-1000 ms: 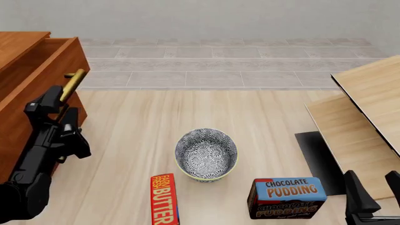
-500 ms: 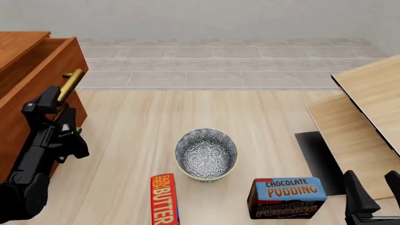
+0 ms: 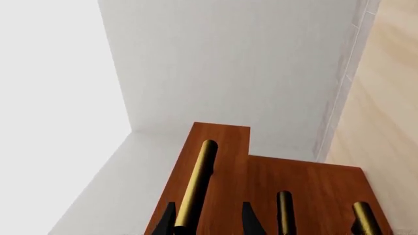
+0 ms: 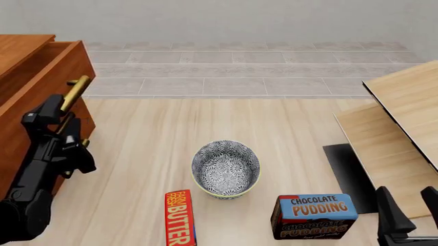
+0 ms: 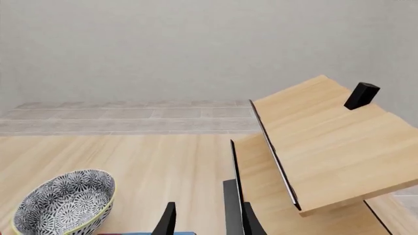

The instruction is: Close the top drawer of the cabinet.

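The cabinet [image 4: 15, 130] stands at the table's far left, reddish-brown wood. Its top drawer [image 4: 65, 64] sticks out towards the table's middle, with a brass bar handle [image 4: 76, 91] on its front. My left gripper [image 4: 60, 108] is open at the near end of that handle. In the left wrist view the handle [image 3: 197, 178] runs down between the fingers [image 3: 251, 223], close to one of them, with the drawer front [image 3: 225, 144] behind it. My right gripper [image 4: 409, 207] is open at the near right edge, holding nothing; its fingers [image 5: 166, 220] show in the right wrist view.
A patterned bowl [image 4: 226, 169] sits mid-table, with a butter box [image 4: 180, 220] and a chocolate pudding box [image 4: 315, 215] nearer me. Pale wood boards [image 4: 403, 113] slope at the right over a black mat [image 4: 345, 171]. Two lower brass handles [image 3: 285, 205] lie beside the top one.
The top drawer and its handle have slid a little to the left, into the cabinet, and my left gripper has gone with them. The right arm has not moved.
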`<move>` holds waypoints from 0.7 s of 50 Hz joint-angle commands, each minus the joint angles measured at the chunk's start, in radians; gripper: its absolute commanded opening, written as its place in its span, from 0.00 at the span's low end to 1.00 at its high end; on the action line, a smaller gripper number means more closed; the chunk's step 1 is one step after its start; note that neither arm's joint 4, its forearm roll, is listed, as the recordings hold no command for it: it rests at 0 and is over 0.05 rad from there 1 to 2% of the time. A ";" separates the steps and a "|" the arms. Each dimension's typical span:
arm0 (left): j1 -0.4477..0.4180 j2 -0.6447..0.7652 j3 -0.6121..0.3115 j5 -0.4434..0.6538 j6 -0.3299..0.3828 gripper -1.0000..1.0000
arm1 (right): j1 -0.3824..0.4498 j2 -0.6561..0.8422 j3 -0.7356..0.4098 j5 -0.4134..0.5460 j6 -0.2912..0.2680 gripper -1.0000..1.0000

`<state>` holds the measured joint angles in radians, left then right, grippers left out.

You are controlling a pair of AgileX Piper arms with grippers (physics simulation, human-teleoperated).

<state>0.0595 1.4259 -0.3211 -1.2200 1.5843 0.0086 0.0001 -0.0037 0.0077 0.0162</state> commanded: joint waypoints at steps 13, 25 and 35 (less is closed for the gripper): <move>0.045 -0.012 0.027 0.000 -0.001 1.00 | 0.005 0.000 -0.011 0.006 -0.007 1.00; 0.054 -0.021 0.035 0.000 0.001 1.00 | 0.010 0.000 -0.006 0.003 -0.008 1.00; 0.072 -0.027 0.028 0.000 -0.004 1.00 | 0.009 0.000 -0.004 0.002 -0.010 1.00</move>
<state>0.0925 1.4064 -0.2998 -1.2196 1.5814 0.0166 0.0001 -0.0096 0.0112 0.0081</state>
